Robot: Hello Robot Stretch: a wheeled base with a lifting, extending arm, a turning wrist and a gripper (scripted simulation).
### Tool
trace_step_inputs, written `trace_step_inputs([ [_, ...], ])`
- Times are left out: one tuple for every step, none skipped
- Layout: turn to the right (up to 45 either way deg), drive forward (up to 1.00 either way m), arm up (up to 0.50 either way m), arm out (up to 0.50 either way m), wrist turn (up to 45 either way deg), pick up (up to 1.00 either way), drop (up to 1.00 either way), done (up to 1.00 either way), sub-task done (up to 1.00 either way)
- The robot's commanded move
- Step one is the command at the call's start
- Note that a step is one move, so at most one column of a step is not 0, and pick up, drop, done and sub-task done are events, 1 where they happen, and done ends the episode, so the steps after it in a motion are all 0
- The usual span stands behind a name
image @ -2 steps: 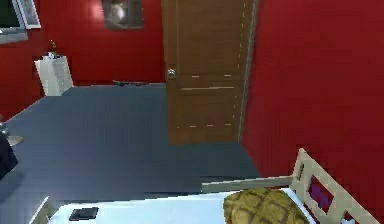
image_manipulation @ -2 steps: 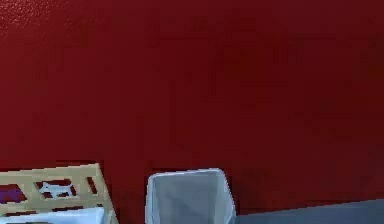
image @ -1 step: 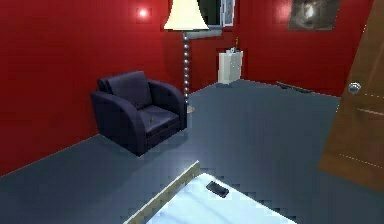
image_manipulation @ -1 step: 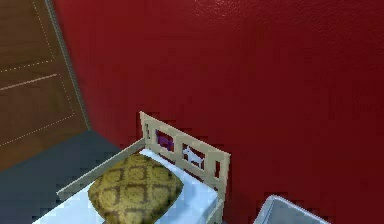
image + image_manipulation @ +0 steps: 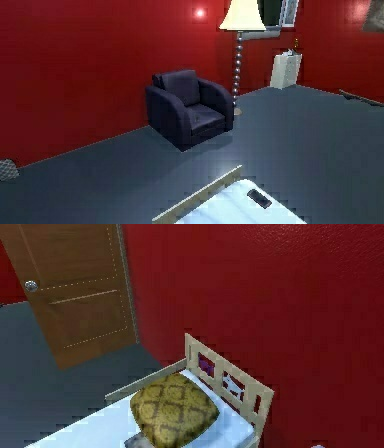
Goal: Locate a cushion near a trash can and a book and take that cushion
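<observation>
Yellow cushion [image 5: 175,409] is seen at the bed's [image 5: 88,426] headboard [image 5: 228,376] end; search is judged in hand: a nearby bin and book must be confirmed; hand's state cannot be told.

Bed [image 5: 225,207]: cut off at the forward view's near edge, partly hidden under a patterned cushion [image 5: 175,407]. Small dark item [image 5: 259,198] on it: too small to identify. Floor lamp [image 5: 240,20] and door [image 5: 75,294]: tops cropped.

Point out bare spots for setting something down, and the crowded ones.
Free: the floor between the armchair and the white stand, and the stretch between the door and the bed. Crowded: the bed's head end, where the patterned cushion lies by the headboard.
</observation>
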Motion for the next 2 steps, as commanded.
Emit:
trace_step_inputs([
  [0.0,0.00,0.50,0.00,0.0,0.00,0.00,0.00,0.00],
  [0.0,0.00,0.06,0.00,0.0,0.00,0.00,0.00,0.00],
])
